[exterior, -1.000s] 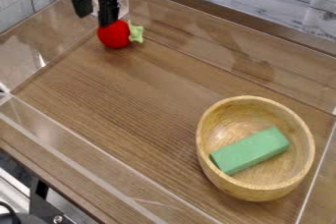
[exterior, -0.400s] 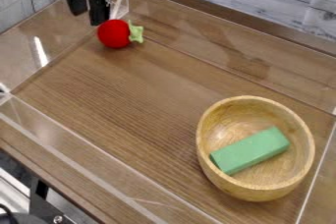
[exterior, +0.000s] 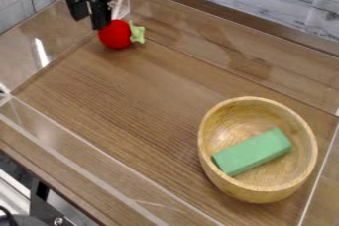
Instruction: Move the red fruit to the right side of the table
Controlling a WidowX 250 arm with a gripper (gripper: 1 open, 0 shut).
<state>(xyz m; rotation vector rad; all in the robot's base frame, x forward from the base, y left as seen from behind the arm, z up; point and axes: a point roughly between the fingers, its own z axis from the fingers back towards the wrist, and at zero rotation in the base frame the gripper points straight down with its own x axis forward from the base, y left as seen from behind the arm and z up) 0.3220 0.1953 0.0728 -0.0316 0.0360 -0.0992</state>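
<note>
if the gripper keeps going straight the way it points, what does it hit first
Probably the tabletop just left of the red fruit, though depth is hard to judge here.

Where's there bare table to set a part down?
Widest bare patch: middle of the table, between the red fruit and the wooden bowl. Also the far right, beyond the bowl. Crowded: upper left, where the end effector is beside the fruit; the bowl holds a green block.
</note>
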